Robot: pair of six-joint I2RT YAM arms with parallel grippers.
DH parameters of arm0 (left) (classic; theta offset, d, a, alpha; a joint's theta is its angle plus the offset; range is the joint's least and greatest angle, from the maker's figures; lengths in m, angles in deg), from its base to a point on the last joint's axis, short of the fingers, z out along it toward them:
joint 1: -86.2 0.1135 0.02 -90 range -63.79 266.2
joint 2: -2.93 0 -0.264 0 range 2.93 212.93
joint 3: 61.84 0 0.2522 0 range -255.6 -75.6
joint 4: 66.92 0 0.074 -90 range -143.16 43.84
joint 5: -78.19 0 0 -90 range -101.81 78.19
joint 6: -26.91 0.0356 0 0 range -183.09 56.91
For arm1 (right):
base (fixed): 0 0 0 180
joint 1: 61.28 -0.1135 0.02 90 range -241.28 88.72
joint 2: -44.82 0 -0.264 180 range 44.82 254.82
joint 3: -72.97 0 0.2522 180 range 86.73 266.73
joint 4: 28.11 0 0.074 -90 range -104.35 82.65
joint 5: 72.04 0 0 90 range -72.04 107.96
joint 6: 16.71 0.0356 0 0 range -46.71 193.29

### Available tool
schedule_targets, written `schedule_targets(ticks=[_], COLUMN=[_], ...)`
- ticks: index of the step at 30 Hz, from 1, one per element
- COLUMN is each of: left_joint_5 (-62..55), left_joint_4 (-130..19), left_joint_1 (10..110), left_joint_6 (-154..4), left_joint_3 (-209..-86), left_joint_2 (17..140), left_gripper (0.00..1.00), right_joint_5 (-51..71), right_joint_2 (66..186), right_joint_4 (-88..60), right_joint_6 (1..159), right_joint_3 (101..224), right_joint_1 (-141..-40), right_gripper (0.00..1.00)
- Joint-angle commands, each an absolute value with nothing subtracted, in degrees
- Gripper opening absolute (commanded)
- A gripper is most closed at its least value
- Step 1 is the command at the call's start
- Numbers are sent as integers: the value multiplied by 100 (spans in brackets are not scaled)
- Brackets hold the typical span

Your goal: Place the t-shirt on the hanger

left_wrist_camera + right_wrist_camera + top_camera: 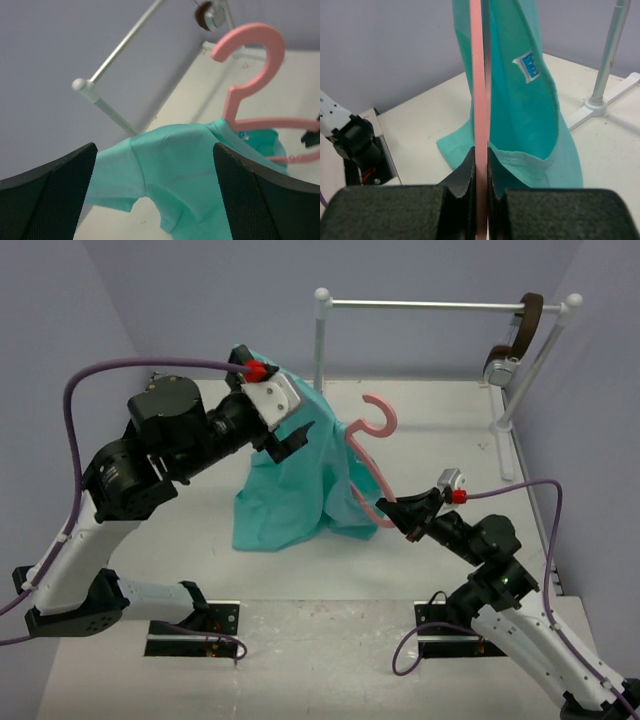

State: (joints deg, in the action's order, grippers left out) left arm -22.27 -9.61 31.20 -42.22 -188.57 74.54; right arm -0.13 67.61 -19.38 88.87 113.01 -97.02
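The teal t-shirt (290,490) hangs draped over the pink hanger (372,425), its hem resting on the table. In the left wrist view the t-shirt (185,170) covers one arm of the hanger (250,65), with the collar by the neck. My right gripper (395,508) is shut on the hanger's lower end and holds it upright; in the right wrist view the pink hanger (480,100) runs up from my right gripper (480,165), with the t-shirt (530,115) collar beside it. My left gripper (290,438) is open beside the shirt's upper left, holding nothing; the cloth shows beyond my left gripper (155,200), apart from both fingers.
A white garment rack stands at the back, its rail (430,306) running to the right. A brown strap (522,330) with a metal piece hangs on its right end. The rack's post (320,340) stands just behind the shirt.
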Motion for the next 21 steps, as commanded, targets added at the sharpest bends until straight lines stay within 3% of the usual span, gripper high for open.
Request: schedule_targets(ticks=[1,7,10,13,15,21], left_joint_5=[-521,-1351,-1235,-1097,-1508,-2017], left_joint_4=[-360,-132,79,90,53,-62], left_joint_1=[3145,3136,3127,3127,3127,3127], left_joint_6=[-2457,-2597,-2718,-2945,-2998,-3045], left_joint_3=[-18354,-17385,-17112,-16949,-16800,-16473], left_joint_2=[7178,7032,6845,6633,6587,6408], left_gripper=[100,100,100,76,70,82], right_joint_5=[-770,-824,-873,-1176,-1308,-1731], right_joint_2=[6626,6635,6671,6715,6743,7117], right_joint_4=[-2237,-2235,-2235,-2241,-2235,-2002], right_joint_6=[7944,7391,7159,6908,6837,6499], right_joint_3=[11193,11074,11082,11112,11149,11354], right_joint_1=[-9633,-9601,-9519,-9468,-9468,-9462], right_gripper=[0,0,0,0,0,0])
